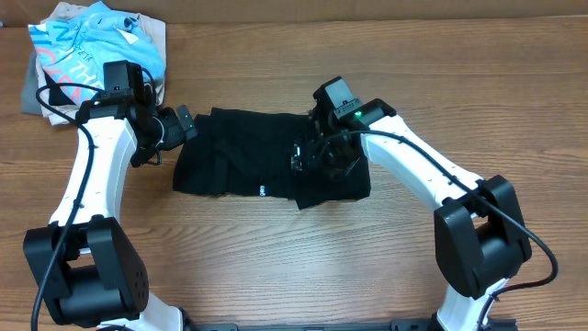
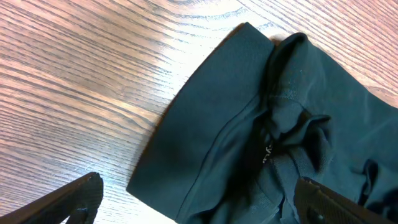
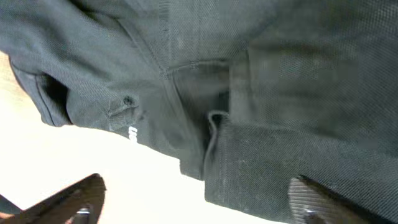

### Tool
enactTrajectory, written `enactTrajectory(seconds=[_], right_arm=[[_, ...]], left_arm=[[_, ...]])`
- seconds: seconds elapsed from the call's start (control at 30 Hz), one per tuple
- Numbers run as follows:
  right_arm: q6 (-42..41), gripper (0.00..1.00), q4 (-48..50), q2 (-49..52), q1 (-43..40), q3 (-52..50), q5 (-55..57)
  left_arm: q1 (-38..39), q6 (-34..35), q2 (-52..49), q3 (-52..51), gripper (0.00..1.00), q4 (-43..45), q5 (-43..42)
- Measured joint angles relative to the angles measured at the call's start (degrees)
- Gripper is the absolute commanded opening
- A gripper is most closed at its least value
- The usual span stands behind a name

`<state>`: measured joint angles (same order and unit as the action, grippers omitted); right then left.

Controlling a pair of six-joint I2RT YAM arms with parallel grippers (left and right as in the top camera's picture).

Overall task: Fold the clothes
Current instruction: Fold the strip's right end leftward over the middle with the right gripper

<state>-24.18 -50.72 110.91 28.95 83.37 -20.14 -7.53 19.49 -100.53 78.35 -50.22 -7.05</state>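
1 garment, black; white logo, unreadable; left gripper, right gripper: jaws apart, empty; 1 blue shirt.

Black garment: soft fabric, plain, lies approx. mid-desk, folded into a rough rectangle, wider than deep, flat on the wood. Left edge fairly straight w/ a smooth folded band; just inside it the fabric bunches into wrinkles and small ridges. Bottom right: a flap sticks out past the lower edge, so that corner isn't square. Small white logo sits near the front edge, approx. centre, w/ tiny white lettering; text too small to read. Close up the cloth shows a fine knit texture, a stitched seam and overlapping layers, top layer's edge crossing the one below. Right part is partly hidden in the overhead view.
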Motion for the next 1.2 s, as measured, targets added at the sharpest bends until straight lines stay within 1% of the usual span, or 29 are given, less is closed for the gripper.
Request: enactTrajectory(seconds=[0.07,0.17,0.23,0.3,0.4,0.53,0.63,0.8,1.0,1.07,1.13,1.2], right_arm=[[0.02,1.0,-3.06,0.33,-0.13,1.6,0.63],[0.13,1.0,-11.15,1.14,-1.29,8.04,4.31],[0.17,1.0,-15.56,1.14,-3.15,13.4,7.69],[0.22,1.0,-17.2,0.87,-5.86,16.94,9.79],[1.14,0.98,-17.09,0.7,-10.05,17.4,9.25],[2.91,0.94,-15.06,2.01,-13.11,14.27,5.01],[3.89,0.9,-13.79,4.96,-12.83,12.26,1.95],[5.22,0.9,-12.0,9.29,-11.5,10.93,-2.12],[5.38,0.89,-11.8,9.55,-10.82,10.88,-3.61],[5.46,0.84,-11.69,9.55,-10.82,10.88,-3.65],[5.68,0.75,-11.58,9.55,-10.82,10.88,-3.65],[5.84,0.73,-11.37,9.55,-10.78,10.88,-3.69]], left_arm=[[-0.02,0.0,0.0,0.0,1.0,-0.02,0.0],[0.0,0.0,0.0,0.0,1.0,-0.26,-0.02],[-0.02,0.0,0.0,0.0,1.0,-0.63,0.0],[0.0,0.0,0.0,0.0,1.0,-1.07,-0.02],[-0.02,0.0,0.0,0.0,1.0,-1.53,0.0],[-0.02,0.0,0.0,0.0,1.0,-1.53,-0.11],[0.0,0.0,0.0,0.0,1.0,-1.9,-0.48],[-0.02,0.0,0.0,0.0,1.0,-2.16,-0.87],[0.0,0.0,0.0,0.0,1.0,-2.54,-0.87],[-0.02,0.0,0.0,0.0,1.0,-2.54,-0.87],[0.0,0.0,0.0,0.0,1.0,-2.51,-0.87],[-0.02,0.0,0.0,0.0,1.0,-2.49,-0.9]])
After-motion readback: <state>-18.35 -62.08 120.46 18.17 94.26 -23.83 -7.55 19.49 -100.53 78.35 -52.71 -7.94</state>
